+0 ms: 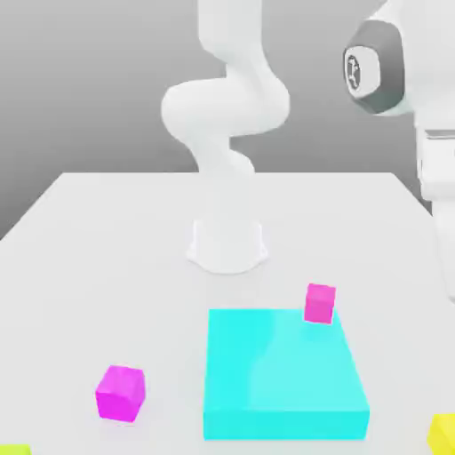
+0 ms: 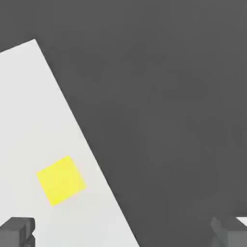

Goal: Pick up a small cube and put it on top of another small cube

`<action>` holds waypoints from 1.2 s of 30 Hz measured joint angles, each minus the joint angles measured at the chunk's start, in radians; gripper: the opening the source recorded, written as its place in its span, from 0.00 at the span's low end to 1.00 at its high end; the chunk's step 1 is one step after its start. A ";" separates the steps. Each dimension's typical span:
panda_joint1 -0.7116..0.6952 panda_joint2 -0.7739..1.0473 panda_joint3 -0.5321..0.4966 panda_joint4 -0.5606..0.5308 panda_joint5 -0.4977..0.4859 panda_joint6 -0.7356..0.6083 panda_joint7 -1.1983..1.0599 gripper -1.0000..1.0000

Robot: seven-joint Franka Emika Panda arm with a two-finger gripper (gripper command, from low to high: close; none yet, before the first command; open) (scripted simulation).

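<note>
A small bright-yellow cube (image 2: 61,180) lies on the white table (image 2: 29,120) close to its edge, seen from above in the hand view. My gripper (image 2: 123,234) hovers high over it, open, with its dark fingertips (image 2: 17,231) far apart and nothing between them. The cube sits off to one side of the gap, nearer one fingertip. In the exterior view a yellow cube (image 1: 442,433) shows at the front right corner, and a sliver of another yellow cube (image 1: 9,450) at the front left. The arm (image 1: 400,80) reaches up along the exterior view's right.
A large flat cyan block (image 1: 284,373) lies at the front middle. One magenta cube (image 1: 320,302) touches its far right corner, another magenta cube (image 1: 120,393) sits to its left. The robot base (image 1: 227,240) stands mid-table. Dark floor (image 2: 183,120) lies beyond the table edge.
</note>
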 joint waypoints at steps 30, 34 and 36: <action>-0.032 0.134 -0.127 -0.118 -0.169 0.092 -0.092 0.00; -0.114 0.032 -0.230 -0.233 -0.164 0.106 -0.052 0.00; -0.159 -0.020 -0.284 -0.297 -0.160 0.114 -0.031 0.00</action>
